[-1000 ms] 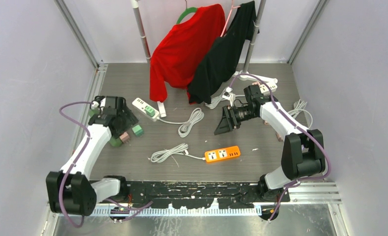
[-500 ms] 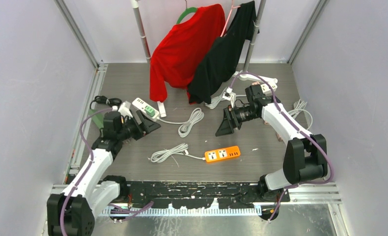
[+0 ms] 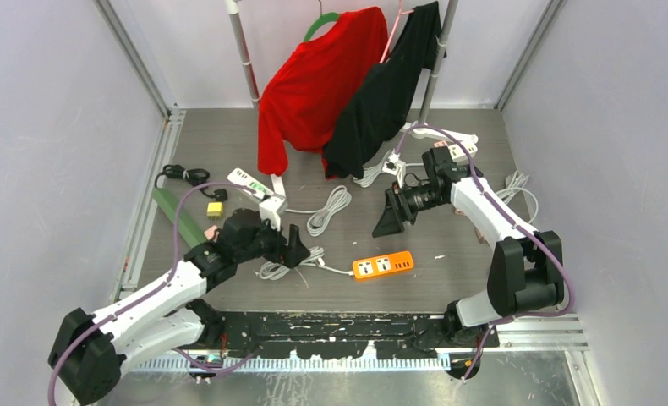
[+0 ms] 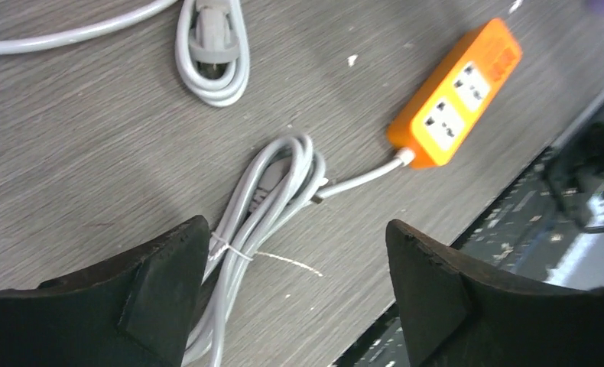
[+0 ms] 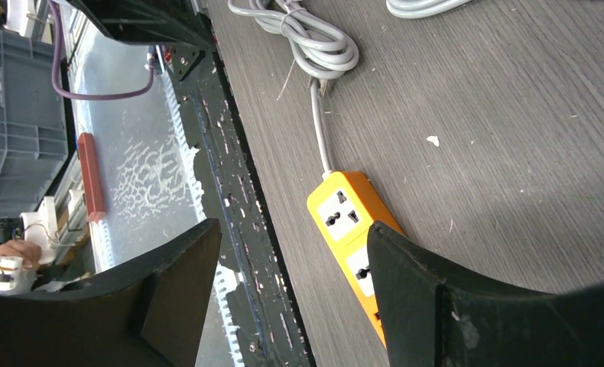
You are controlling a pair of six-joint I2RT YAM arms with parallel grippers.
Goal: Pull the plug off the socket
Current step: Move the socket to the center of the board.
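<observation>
Both with jaws apart, nothing held: left gripper (image 3: pixel 296 247) over coiled grey cable (image 4: pixel 280 187) (orange power strip (image 3: pixel 383 265) just beside), right gripper (image 3: pixel 389 220) near that strip

Robotics lab test cell. Plain pale-lilac enclosure walls (image 3: pixel 52 127), aluminium corner posts (image 3: pixel 134 59), grey wood-grain tabletop (image 3: pixel 449 279). Pair of white-and-black robot arms (image 3: pixel 483 207) bolted to scuffed black base rail (image 3: pixel 339 326). Staged props: white plastic power strip (image 3: pixel 250 183), orange plastic power strip (image 3: pixel 383 265), red garment (image 3: pixel 314 85) on metal clothes rail (image 3: pixel 243 51). Grey plastic crate (image 5: pixel 16 130) beside cell.
</observation>
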